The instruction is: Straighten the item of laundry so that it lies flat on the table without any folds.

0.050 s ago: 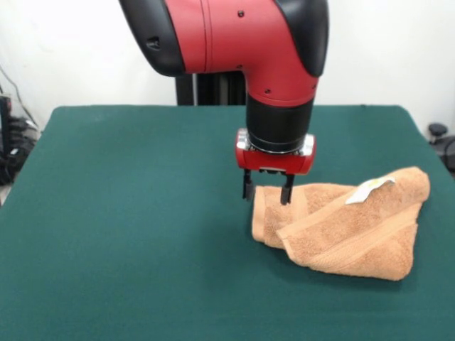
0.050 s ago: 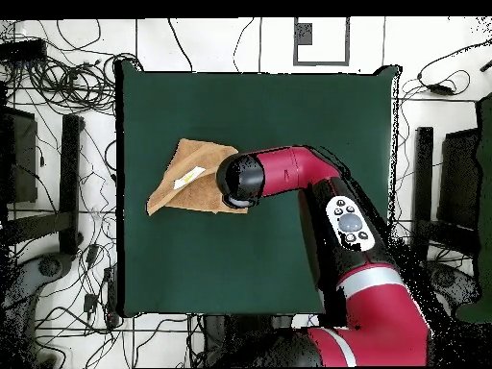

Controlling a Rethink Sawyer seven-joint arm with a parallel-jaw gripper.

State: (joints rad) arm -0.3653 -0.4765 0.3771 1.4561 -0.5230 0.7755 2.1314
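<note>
Your claw (image 1: 267, 189) hangs spread and empty at the folded towel (image 1: 355, 227), right of centre in the front view, one finger beside its left edge, one over it. Clench here and you may pinch both layers, dragging the fold across the table (image 1: 128, 234) instead of opening it

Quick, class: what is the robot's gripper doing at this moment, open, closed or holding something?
Gripper: open, fingers apart at the left corner of the folded towel, holding nothing that can be seen.
</note>
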